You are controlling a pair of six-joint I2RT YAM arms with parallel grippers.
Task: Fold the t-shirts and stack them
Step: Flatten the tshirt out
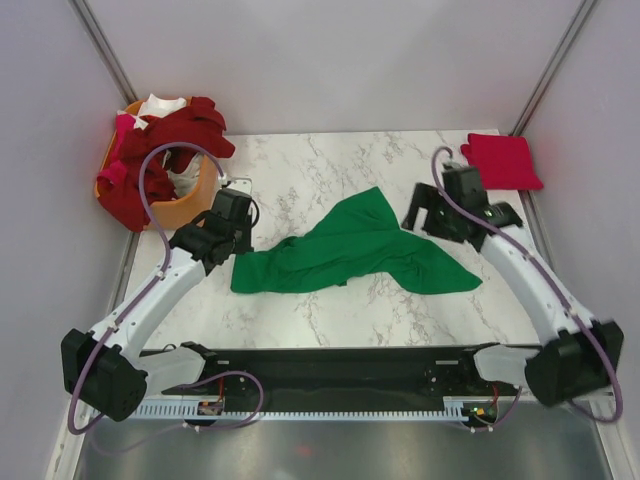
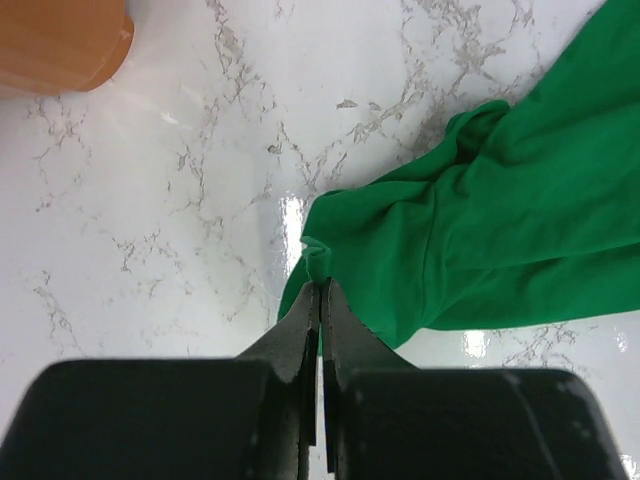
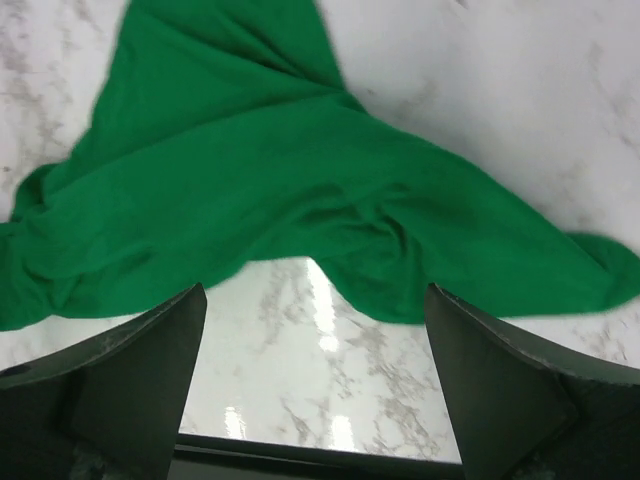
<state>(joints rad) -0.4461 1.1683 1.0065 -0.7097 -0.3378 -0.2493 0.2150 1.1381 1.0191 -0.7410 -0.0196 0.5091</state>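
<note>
On the white grey-veined marble table [image 1: 300, 170], the crumpled bright green cloth t-shirt [image 1: 350, 245] lies unfolded across the middle, stretched between the two arms with its left end low and a peak of cloth pointing to the far side. The left pincer [image 2: 320, 290] sits at the shirt's left end with its black fingers pressed together, nipping a small fold of the green hem at their tips; the wrist view shows green cloth on both sides of the tips, and the rest of the shirt runs away to the right. The right pincer [image 3: 315, 295] stands with its fingers spread wide, holding nothing, near the shirt's right side; from its wrist the green cloth lies just beyond the fingertips and does not touch them. Farther back at the left edge, the round orange plastic basket [image 1: 180, 210] is heaped with dark red shirts [image 1: 190, 125] spilling over its rim, a white shirt [image 1: 160, 103] and a pink shirt [image 1: 124, 124] among them. At the far right corner, well apart from the left pincer, a bright red t-shirt [image 1: 503, 160] lies folded into a flat square.
</note>
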